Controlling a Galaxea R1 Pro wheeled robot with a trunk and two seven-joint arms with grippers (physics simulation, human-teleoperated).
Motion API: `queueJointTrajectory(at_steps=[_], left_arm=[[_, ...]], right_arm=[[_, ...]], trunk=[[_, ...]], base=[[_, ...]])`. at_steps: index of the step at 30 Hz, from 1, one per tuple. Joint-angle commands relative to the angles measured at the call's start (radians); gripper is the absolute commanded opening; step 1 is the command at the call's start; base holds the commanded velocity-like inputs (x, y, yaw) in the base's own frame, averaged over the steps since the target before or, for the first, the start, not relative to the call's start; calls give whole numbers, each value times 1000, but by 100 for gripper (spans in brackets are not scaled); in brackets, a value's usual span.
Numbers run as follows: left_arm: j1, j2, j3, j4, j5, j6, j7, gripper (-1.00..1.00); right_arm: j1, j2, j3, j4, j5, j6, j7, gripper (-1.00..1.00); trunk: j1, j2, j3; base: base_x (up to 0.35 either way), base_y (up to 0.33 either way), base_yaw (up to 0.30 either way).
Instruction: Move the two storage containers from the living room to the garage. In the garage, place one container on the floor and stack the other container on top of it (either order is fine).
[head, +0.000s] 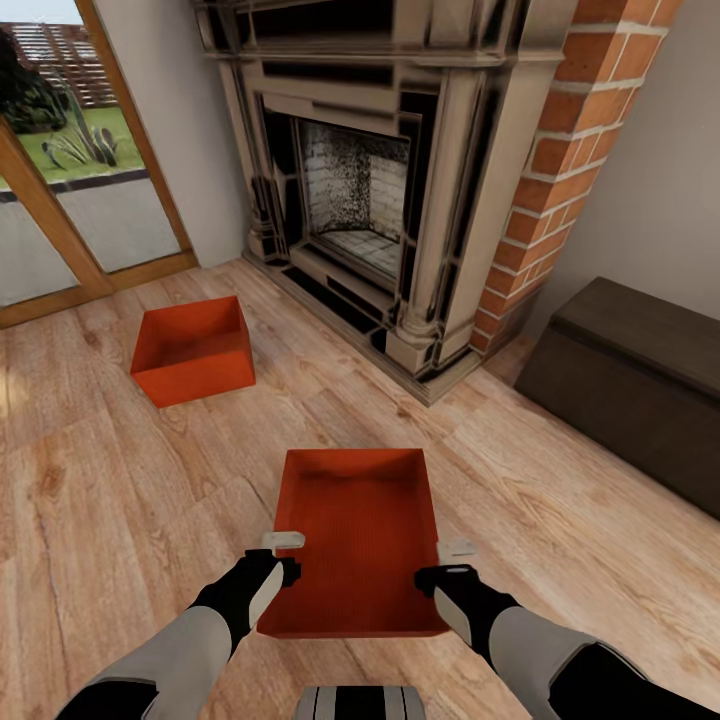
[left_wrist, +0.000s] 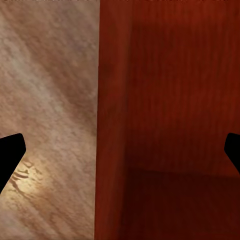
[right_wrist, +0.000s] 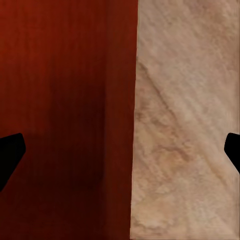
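Living room, light wood-plank floor (head: 120, 500); fireplace (head: 380, 180) ahead, glass door (head: 70, 180) far left, dark brown chest (head: 640, 370) against the right wall.

Near container (head: 360, 540) sits on the floor directly in front of the robot, open side up, long axis running away from the robot toward the fireplace, short walls near and far. Far container (head: 193, 350) is on the floor well apart, ahead-left near the door, turned slightly off the near one's axis.

Left claw (head: 283, 545) is at the near container's left long wall, right claw (head: 455, 552) at the right long wall. Each wrist view shows the wall edge running between spread fingertips, one tip over floor, one over box interior. Both claws released, straddling, not clamped.

Judgement: set up for a symmetric two-arm rim grasp at matching points on opposite walls, so the box lifts level. Next: close both.
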Motion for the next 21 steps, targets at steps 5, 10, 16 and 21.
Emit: queueJointTrajectory(at_steps=[5,10,16,21], left_arm=[[0,0,-1,-2,7,6,4,100],[0,0,-1,-2,7,6,4,100],[0,1,-1,-2,7,7,3,100],[0,2,-1,-2,6,8,2,100]], right_arm=[[0,-16,8,-19,-6,36,-6,100],[0,-30,8,-40,-6,71,-6,100],[0,-32,8,-43,-6,79,-6,100],[0,-32,8,-43,-6,79,-6,100]], trunk=[[0,0,-1],[0,0,-1],[0,0,-1],[0,0,-1]], base=[[0,0,0],[0,0,0],[0,0,0],[0,0,0]])
